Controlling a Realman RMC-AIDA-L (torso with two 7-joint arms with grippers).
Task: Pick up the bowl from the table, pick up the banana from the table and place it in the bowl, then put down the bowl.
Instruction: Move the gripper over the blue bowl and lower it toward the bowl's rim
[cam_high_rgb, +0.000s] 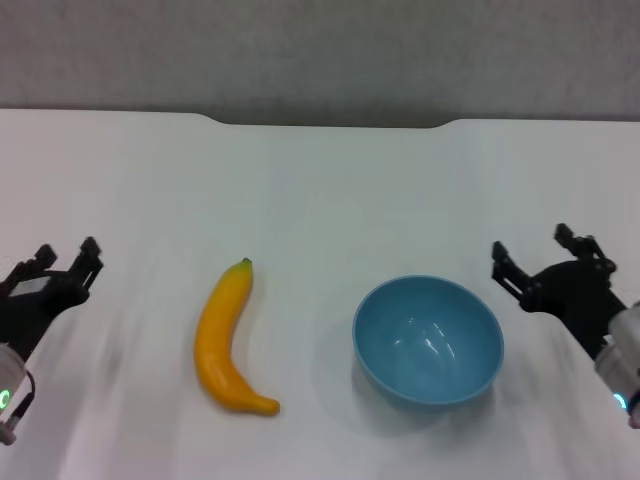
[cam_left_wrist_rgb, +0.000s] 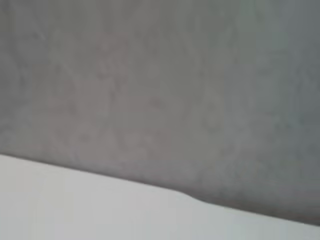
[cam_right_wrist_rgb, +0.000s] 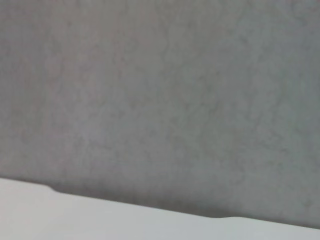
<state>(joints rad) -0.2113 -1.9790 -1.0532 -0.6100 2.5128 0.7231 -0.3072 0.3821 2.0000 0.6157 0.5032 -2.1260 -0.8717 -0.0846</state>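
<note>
In the head view the light-blue bowl (cam_high_rgb: 428, 340) stands upright on the white table (cam_high_rgb: 320, 190), right of centre, glossy and with nothing in it. The yellow-orange banana (cam_high_rgb: 227, 338) lies flat to its left, well apart from it; its long axis runs from near to far, with the dark stem tip at the far end. The left gripper (cam_high_rgb: 62, 262) is near the left edge and the right gripper (cam_high_rgb: 540, 258) just beside the bowl, the left with jaws partly open, the right with jaws spread wide, both holding nothing. The left wrist view shows only the table's far edge (cam_left_wrist_rgb: 150, 184) with its notch and a grey wall (cam_left_wrist_rgb: 160, 80). The right wrist view shows the same.
</note>
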